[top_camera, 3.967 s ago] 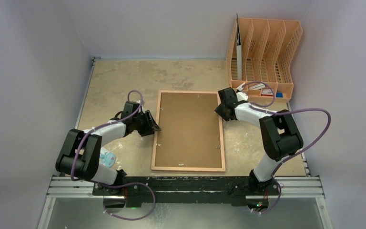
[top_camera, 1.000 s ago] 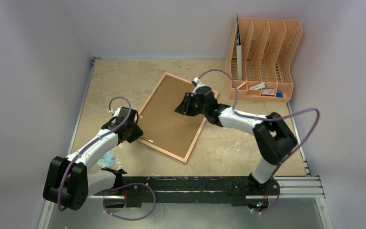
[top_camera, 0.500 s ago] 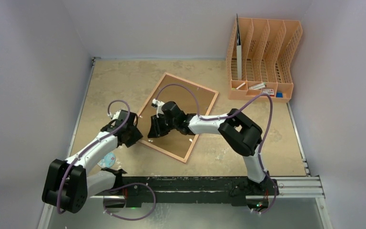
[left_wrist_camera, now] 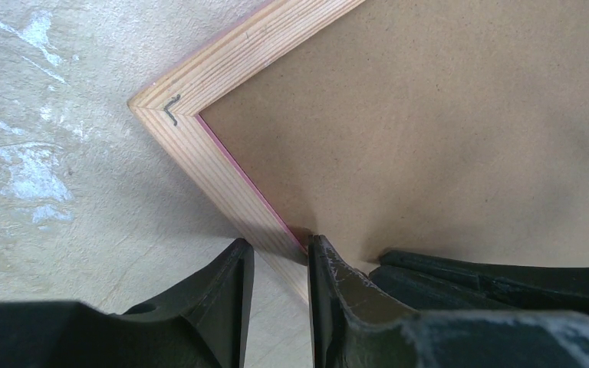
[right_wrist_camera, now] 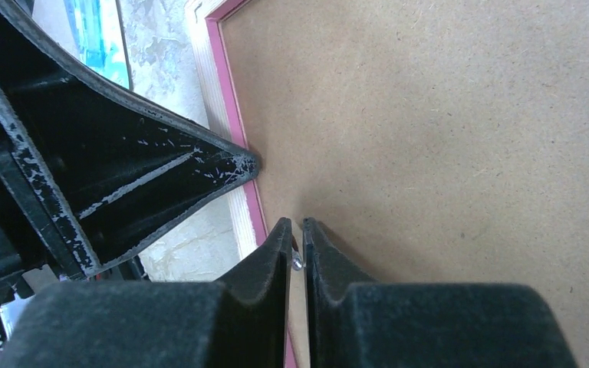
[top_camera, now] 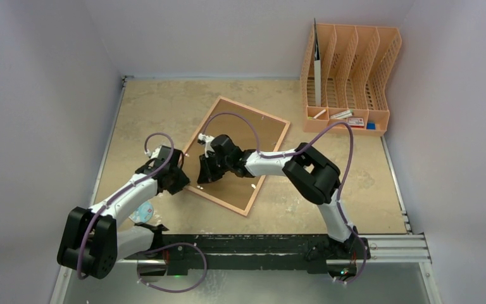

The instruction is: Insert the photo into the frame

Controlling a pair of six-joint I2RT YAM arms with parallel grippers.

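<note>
The frame (top_camera: 256,109) lies back side up and turned diagonally on the table, with a brown backing board (top_camera: 247,136) filling it. My left gripper (top_camera: 182,182) is shut on its front wooden rail (left_wrist_camera: 222,61), one finger on the table side and one on the board (left_wrist_camera: 278,244). My right gripper (top_camera: 201,174) reaches across the board to the same edge. Its jaws (right_wrist_camera: 297,226) are nearly together, shut on a small metal tab (right_wrist_camera: 297,263) beside the pink inner edge (right_wrist_camera: 234,115). The left gripper's finger (right_wrist_camera: 161,176) sits just beside it. The photo is hidden.
An orange file rack (top_camera: 351,69) stands at the back right, with a thin upright sheet (top_camera: 317,63) in its leftmost slot and small items (top_camera: 354,121) in its front tray. A blue-and-white round object (top_camera: 142,212) lies by the left arm. Walls close in on three sides.
The frame was turned from straight to diagonal. Over the last second my right arm swung across the board to the front edge and its jaws narrowed. The left gripper stayed on the rail.
</note>
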